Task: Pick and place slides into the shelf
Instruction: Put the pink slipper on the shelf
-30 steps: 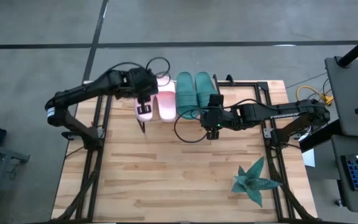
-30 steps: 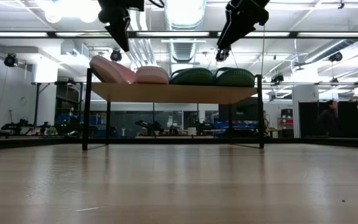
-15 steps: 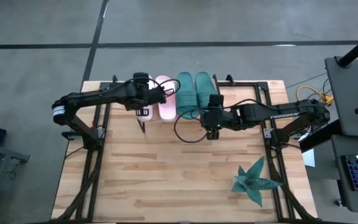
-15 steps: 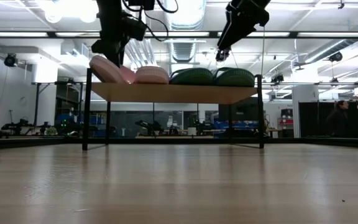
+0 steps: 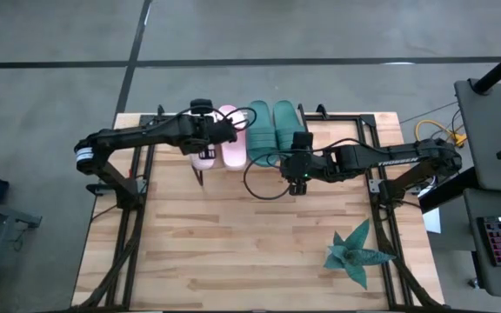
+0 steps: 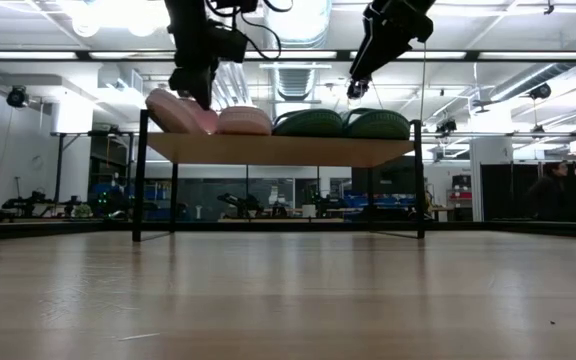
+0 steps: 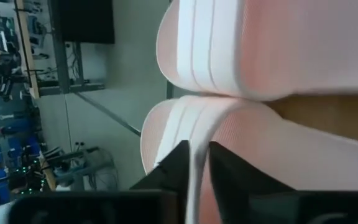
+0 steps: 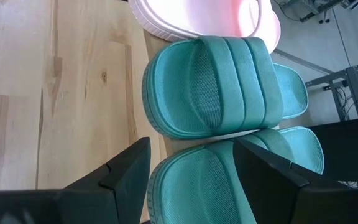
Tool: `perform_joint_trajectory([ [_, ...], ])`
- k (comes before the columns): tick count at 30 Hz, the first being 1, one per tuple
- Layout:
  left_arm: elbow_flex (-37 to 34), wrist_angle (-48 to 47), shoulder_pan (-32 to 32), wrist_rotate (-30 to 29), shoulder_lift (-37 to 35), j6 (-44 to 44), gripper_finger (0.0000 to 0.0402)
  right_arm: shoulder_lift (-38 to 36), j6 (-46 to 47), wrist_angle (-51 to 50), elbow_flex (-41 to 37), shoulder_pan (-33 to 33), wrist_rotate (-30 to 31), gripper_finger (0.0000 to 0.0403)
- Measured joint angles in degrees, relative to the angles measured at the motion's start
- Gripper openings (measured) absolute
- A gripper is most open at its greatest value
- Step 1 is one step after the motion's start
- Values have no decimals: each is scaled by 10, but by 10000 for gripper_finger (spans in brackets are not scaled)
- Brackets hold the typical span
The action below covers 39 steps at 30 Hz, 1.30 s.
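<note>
The shelf [image 6: 278, 150] stands at the table's far side and carries four slides side by side. Two are pink [image 5: 231, 146] and two are teal [image 5: 261, 130]. The leftmost pink slide [image 6: 173, 110] lies tilted on the board. My left gripper [image 7: 197, 171] is down on this slide, shut on its strap. My right gripper [image 8: 194, 174] hangs open above the near ends of the teal slides [image 8: 213, 87] and touches nothing. My left gripper pinches the edge of the leftmost pink slide's wide strap [image 7: 197, 146] between its two fingers [image 7: 178, 167]. It comes slanting down from above on the near left side. The slide stays on the shelf board, tilted.
A spiky teal plant [image 5: 355, 252] lies near the table's right front corner. The bare wooden table [image 5: 233, 252] stretches in front of the shelf. Black cables loop near the right arm [image 5: 259, 187].
My left gripper has come down toward the far edge onto the leftmost pink slide, rolling its wrist on the way. The slides have kept their places on the shelf.
</note>
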Motion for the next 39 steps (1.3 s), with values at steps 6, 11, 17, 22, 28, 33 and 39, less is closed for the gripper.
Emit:
perform_joint_trajectory([
  [6,-7,7,0,-3,3,1,9,0,0,-1,0,0,0,219],
  [11,-12,11,0,-10,2,-14,2,0,0,-1,0,0,0,219],
  [17,-10,27,0,-10,2,-28,1,0,0,-1,0,0,0,219],
  [22,-10,24,0,-39,1,-20,1,0,-1,-1,0,0,0,219],
  [28,-10,24,0,-53,-23,-12,0,0,-1,-1,0,0,0,219],
  [33,-10,27,-5,-34,-46,-14,0,0,-1,-1,0,0,0,219],
  [39,-22,79,-5,23,-62,2,0,0,0,-1,0,0,0,219],
])
